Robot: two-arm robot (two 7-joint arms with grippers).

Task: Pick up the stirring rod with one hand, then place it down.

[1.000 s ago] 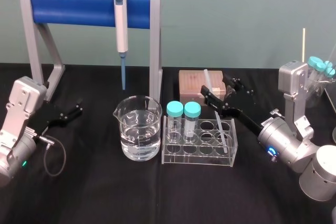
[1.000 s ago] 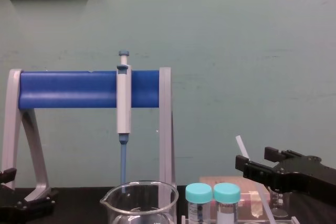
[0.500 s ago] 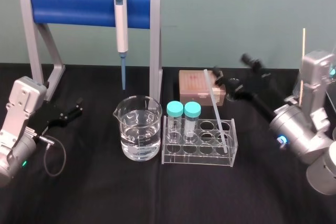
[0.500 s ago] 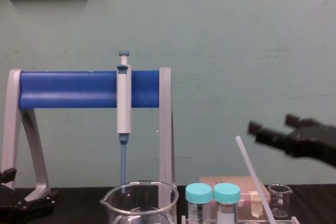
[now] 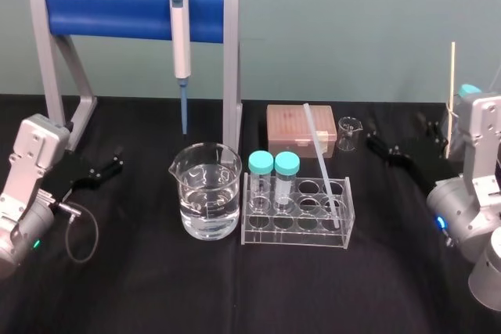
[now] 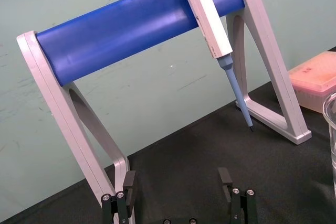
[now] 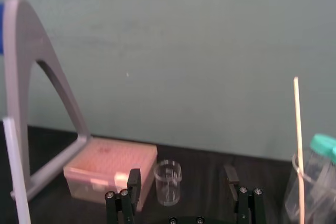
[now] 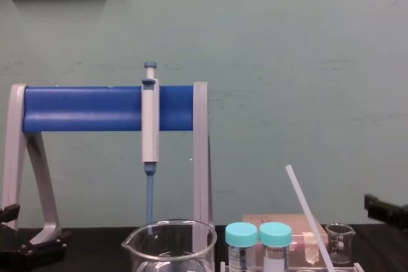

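The stirring rod (image 5: 321,160) is a thin translucent white stick. It leans in the clear tube rack (image 5: 296,224), lower end in a right-hand hole, upper end tilted back left; it also shows in the chest view (image 8: 308,216). My right gripper (image 5: 401,140) is well to the rod's right, low over the table, open and holding nothing. In the right wrist view its fingers (image 7: 134,182) stand wide apart, with the rod (image 7: 13,174) far off at the edge. My left gripper (image 5: 100,170) rests parked at the left, open and holding nothing (image 6: 177,182).
A water beaker (image 5: 207,191) stands left of the rack, which holds two teal-capped tubes (image 5: 273,165). Behind are a pink tip box (image 5: 300,127), a small beaker (image 5: 347,132), and a pipette (image 5: 181,33) on the blue-bar stand (image 5: 117,9). A wooden stick (image 5: 452,99) stands far right.
My right gripper opened off the rod, rose, then drew back right and came down low. The rod stayed leaning in the rack. The left arm has not moved.
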